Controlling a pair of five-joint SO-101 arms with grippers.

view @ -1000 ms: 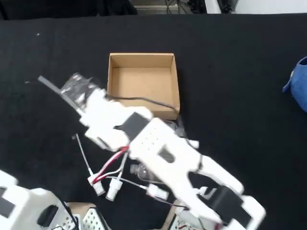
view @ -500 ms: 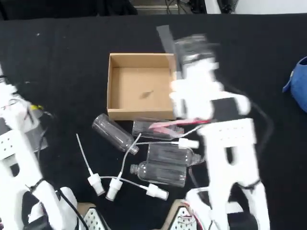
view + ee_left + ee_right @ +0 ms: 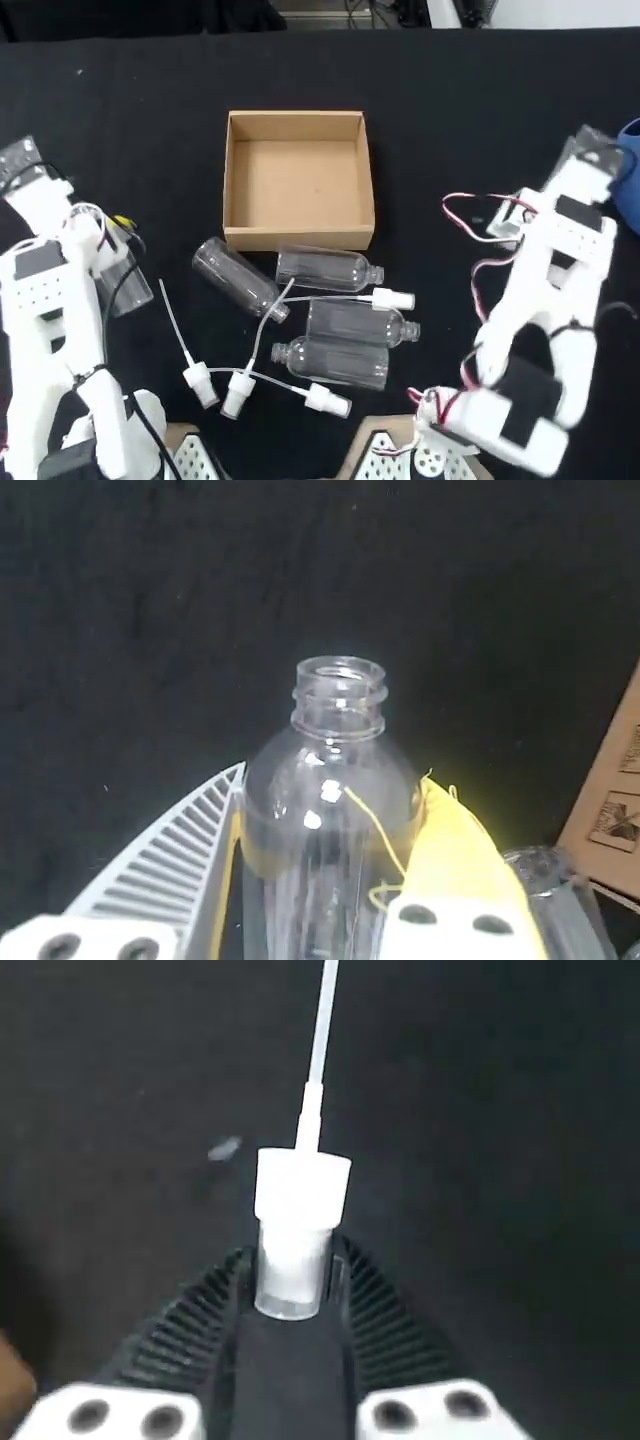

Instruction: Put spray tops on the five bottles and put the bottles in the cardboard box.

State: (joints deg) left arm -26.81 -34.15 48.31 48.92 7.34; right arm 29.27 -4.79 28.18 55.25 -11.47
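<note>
The open cardboard box (image 3: 300, 180) stands mid-table with nothing in it. In front of it lie several clear uncapped bottles (image 3: 238, 278) (image 3: 328, 268) (image 3: 360, 322) and several loose white spray tops (image 3: 200, 385) (image 3: 328, 400) with long tubes. At the table's left, my left gripper (image 3: 112, 250) (image 3: 335, 780) is shut on a clear bottle (image 3: 128, 282) (image 3: 335, 770) just below its open neck. Far to the right of the box, my right gripper (image 3: 588, 148) (image 3: 295, 1260) is shut on a white spray top (image 3: 300, 1220), its thin tube (image 3: 322, 1020) pointing away from the fingers.
A blue object (image 3: 626, 185) sits at the table's right edge, close to my right gripper. The box's corner (image 3: 610, 800) and another bottle (image 3: 550, 880) lie near my left gripper. Red and white cables (image 3: 480, 215) hang off the right arm.
The right arm swung from the box's left, over the box's right edge, to the far right of the table. The left arm has come in at the left side with the bottle.
</note>
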